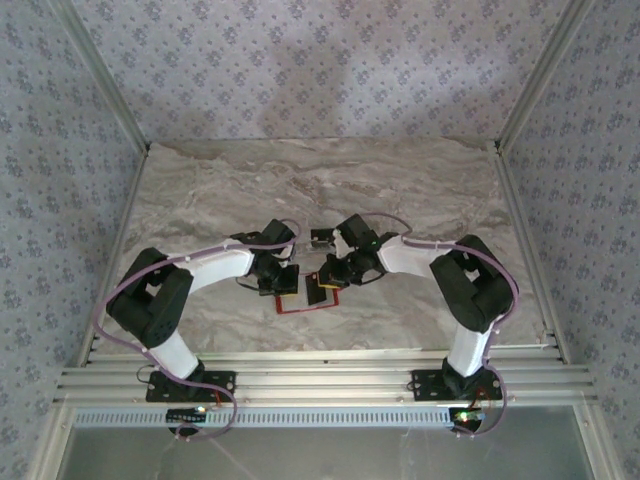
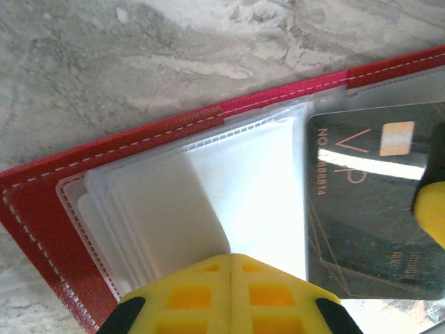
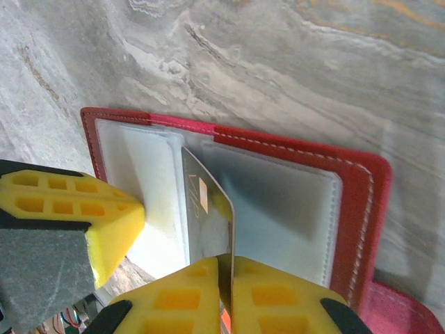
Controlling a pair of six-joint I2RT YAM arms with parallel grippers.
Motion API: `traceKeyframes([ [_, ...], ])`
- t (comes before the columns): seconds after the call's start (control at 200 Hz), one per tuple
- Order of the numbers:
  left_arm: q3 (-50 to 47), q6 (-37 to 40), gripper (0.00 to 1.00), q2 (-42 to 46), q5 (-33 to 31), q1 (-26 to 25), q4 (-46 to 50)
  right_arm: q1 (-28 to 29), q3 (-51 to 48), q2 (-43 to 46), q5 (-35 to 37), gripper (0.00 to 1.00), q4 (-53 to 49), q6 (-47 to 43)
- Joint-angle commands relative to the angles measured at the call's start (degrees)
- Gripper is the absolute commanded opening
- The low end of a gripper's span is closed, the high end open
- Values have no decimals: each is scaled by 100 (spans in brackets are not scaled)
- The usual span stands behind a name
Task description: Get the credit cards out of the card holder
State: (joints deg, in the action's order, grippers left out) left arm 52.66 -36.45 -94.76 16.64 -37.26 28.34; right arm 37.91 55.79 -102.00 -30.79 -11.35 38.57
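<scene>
A small, flat red folding card holder [image 1: 300, 308] with pale stitching lies open on the grey-veined marble table top [image 1: 330, 190], near the front edge and between the two arms. Its pale, clear plastic pockets face up. The left gripper [image 1: 282, 282] comes in from the left side of the holder. In the left wrist view its yellow fingers are almost fully closed, and their tips rest on the stacked clear pockets just inside the holder's [image 2: 42, 202] red edge. I cannot tell whether a pocket sheet is pinched between them. The right gripper [image 1: 328, 272] comes in from the right. In its own wrist view its yellow fingers are closed [image 3: 224, 268] on the near edge of a dark, glossy rectangular credit card [image 3: 207, 223], which stands tilted on edge over the middle of the open holder [image 3: 361, 209]. The far end of the credit card is down among the pockets. In the left wrist view the credit card [image 2: 361, 209] shows copper-coloured lettering and a small chip patch.
</scene>
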Motion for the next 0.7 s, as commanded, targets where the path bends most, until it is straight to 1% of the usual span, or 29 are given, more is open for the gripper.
traceKeyframes([
  [0.0,-151,45,0,102,-284,-21,354,-63,90,210,408,10,-680,-206],
  [0.025,-151,49,0,107,-285,-24,354,-74,90,251,422,10,-718,-201],
  [0.05,-146,59,0,122,-285,-23,352,-80,97,282,444,10,-765,-392],
  [0.27,131,121,0,101,-320,-22,489,-146,160,673,498,10,-1042,-581],
  [0.38,241,129,0,144,-315,-20,501,-186,277,869,548,9,-1287,-840],
  [0.535,321,105,1,251,-276,-24,445,-203,480,1214,786,6,-1464,-1736],
  [0.695,261,26,2,424,-281,-19,387,-210,1096,1189,1179,2,-2123,-3212],
])
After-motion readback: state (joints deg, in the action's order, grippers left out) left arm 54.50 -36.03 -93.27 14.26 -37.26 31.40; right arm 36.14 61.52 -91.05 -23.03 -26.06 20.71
